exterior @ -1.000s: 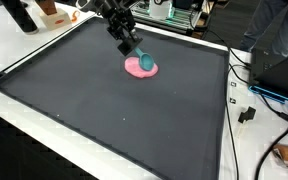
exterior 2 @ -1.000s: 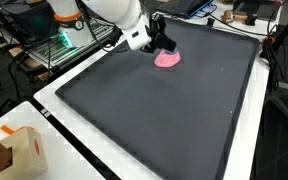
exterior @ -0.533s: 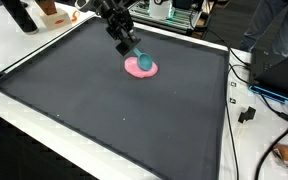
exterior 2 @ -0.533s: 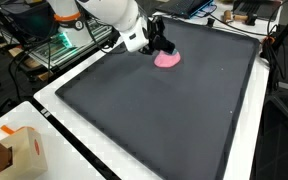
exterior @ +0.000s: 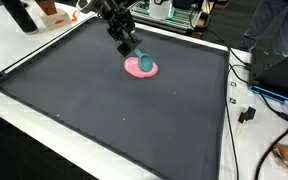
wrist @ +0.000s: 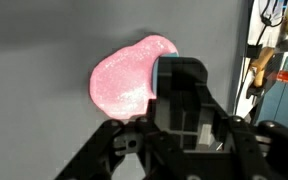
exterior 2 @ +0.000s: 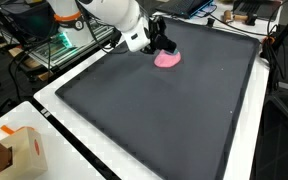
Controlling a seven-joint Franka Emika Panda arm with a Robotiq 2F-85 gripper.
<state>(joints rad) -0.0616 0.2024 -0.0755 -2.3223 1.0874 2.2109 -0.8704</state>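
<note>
The arm (exterior: pixel 111 16) enters an exterior view from the top edge near 11 o'clock and slants down toward 5 o'clock; its dark end carries the gripper (exterior: pixel 133 48), tilted and low over the surface. In an exterior view the white arm (exterior 2: pixel 102 12) reaches in from 10 o'clock; the wrist (exterior 2: pixel 135 38) bends down, and the gripper (exterior 2: pixel 164 46) points toward 4 o'clock. In the wrist view the gripper (wrist: pixel 181 72) rises from 6 o'clock toward 12 o'clock; its fingers (wrist: pixel 169 90) stand about half open, closed on the teal thing; the linkage bars (wrist: pixel 112 150) splay toward 7 and 5 o'clock.
</note>
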